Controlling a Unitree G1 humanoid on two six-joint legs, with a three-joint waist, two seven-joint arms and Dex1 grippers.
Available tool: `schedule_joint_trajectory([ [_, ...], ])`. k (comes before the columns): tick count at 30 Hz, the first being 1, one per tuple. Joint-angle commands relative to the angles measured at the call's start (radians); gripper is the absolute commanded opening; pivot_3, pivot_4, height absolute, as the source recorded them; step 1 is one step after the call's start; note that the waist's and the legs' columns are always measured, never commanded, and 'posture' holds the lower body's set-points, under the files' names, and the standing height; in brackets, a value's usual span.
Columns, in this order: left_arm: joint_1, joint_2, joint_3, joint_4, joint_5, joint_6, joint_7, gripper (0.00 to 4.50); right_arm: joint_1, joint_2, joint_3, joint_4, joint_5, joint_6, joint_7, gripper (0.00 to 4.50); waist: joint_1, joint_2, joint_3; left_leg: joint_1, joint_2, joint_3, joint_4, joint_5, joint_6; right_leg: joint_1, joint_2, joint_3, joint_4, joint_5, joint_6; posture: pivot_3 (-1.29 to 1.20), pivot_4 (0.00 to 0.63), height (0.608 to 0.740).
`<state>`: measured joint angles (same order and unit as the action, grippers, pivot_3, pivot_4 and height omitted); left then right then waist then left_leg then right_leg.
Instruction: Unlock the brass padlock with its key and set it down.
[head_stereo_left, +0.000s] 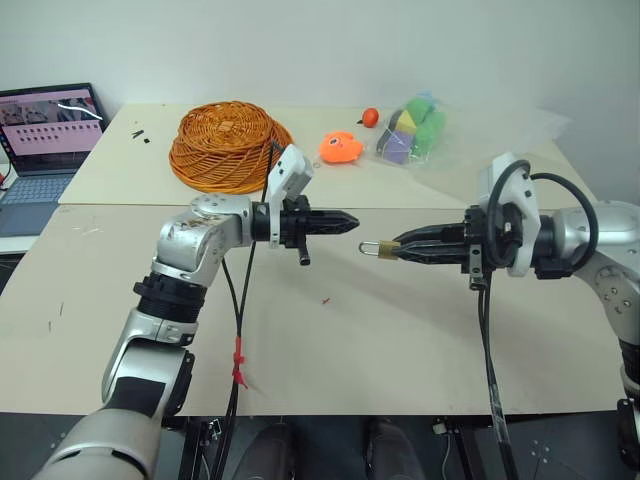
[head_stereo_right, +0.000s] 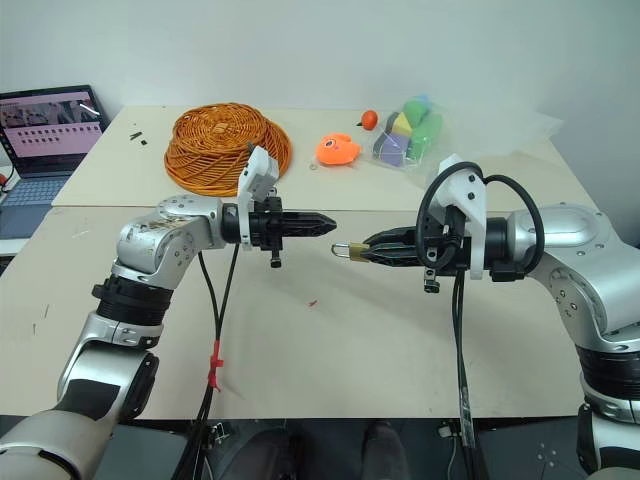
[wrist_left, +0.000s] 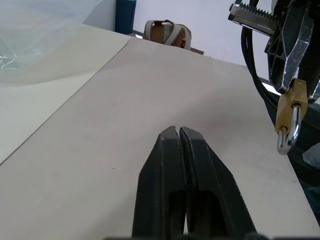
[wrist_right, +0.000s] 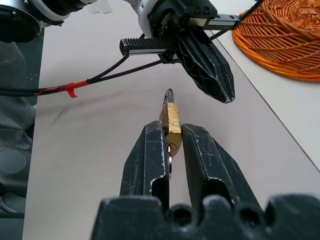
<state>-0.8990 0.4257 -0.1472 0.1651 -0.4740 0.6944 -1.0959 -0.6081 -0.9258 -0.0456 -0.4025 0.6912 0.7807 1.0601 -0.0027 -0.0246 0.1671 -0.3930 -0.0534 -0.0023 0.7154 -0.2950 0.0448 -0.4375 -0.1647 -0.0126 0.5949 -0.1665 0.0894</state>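
The right gripper (head_stereo_right: 352, 250) pinches the small golden-brass padlock with its silvery shackle (wrist_right: 171, 119) in mid-air above the beige counter (head_stereo_left: 400, 340). The left gripper (head_stereo_left: 352, 222), just beside the padlock, is fully closed on nothing visible. Without a key it could knock the padlock askew or loose.
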Motion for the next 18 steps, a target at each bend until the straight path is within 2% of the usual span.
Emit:
schedule_joint_trajectory([
  [1, -0.009, 0.000, 0.012, -0.043, -0.015, 0.009, -0.006, 0.05, -0.013, -0.001, -0.011, -0.017, 0.007, -0.005, -0.001, 0.10, 0.000, 0.000, 0.000, 0.000, 0.000, 0.000, 0.000, 0.000, 0.000, 0.000, 0.000, 0.000, 0.000, 0.000, 0.000, 0.00, 0.150, 0.739],
  [18, -0.021, 0.008, -0.001, -0.095, -0.046, 0.091, -0.045, 0.05, -0.022, 0.012, 0.031, 0.071, -0.065, -0.071, 0.038, 0.10, -0.002, 0.000, 0.000, 0.000, 0.000, 0.000, 0.000, 0.000, 0.000, 0.000, 0.000, 0.000, 0.000, 0.000, 0.000, 0.00, 0.150, 0.739],
])
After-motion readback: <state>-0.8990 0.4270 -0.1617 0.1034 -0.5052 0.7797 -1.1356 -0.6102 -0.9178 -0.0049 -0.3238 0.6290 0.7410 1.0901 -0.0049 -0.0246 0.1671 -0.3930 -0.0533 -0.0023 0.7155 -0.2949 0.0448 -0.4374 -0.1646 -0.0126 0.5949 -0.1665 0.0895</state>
